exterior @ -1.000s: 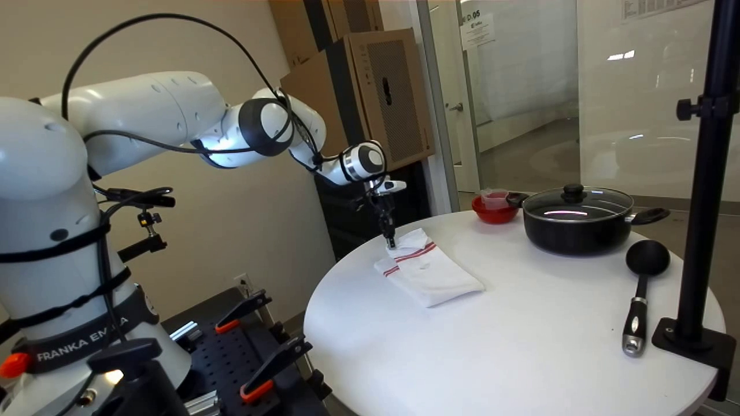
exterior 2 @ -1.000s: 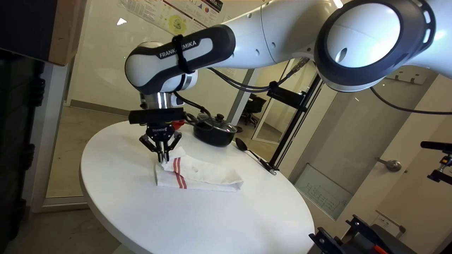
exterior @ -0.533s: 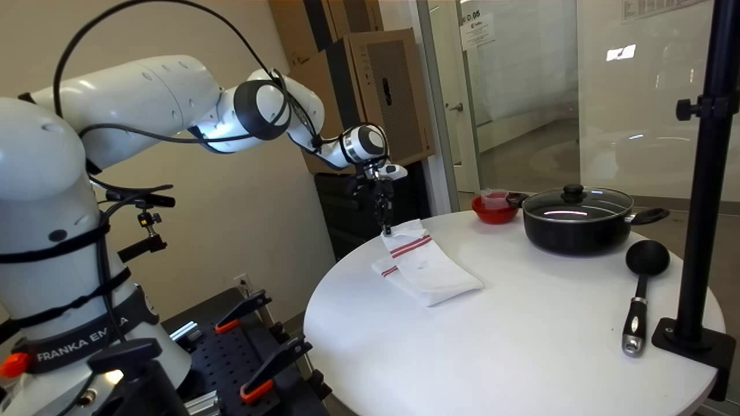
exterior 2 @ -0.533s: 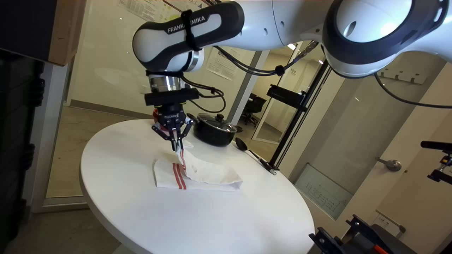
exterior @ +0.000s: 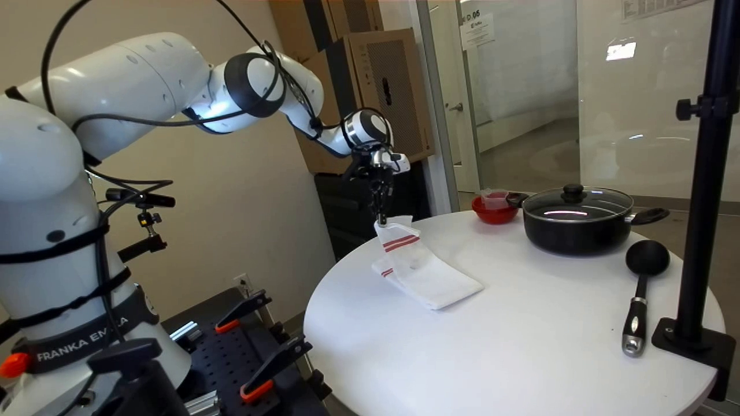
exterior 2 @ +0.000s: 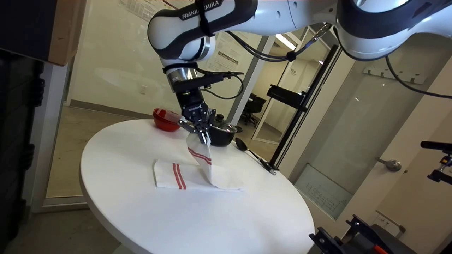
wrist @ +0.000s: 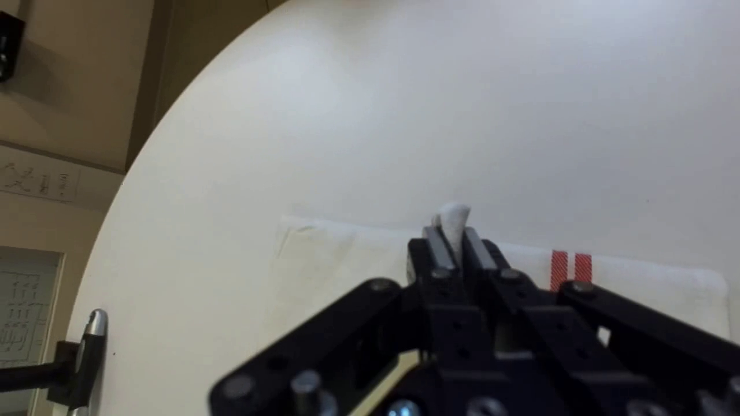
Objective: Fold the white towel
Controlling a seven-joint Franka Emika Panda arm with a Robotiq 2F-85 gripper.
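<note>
Gripper [exterior 2: 204, 139] pinching raised end of white towel [exterior 2: 208, 173] between lower stripes [exterior 2: 177, 176] and plain end [exterior 2: 230, 179]; I'm expecting lengthwise travel toward latter.

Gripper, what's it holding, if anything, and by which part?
The white towel, by its raised end, beside the red stripes; the gripper pinches it there.

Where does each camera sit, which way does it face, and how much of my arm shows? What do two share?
In an exterior view: beside the base, facing out over the table; base, arm and gripper show.
In an exterior view: apparently beside the arm, facing the pot over the table; outer arm and gripper show, not the base.
Wrist view: above the gripper, facing down its fingers to the towel; only the gripper shows.
Both exterior views share the towel, pot and ladle.
</note>
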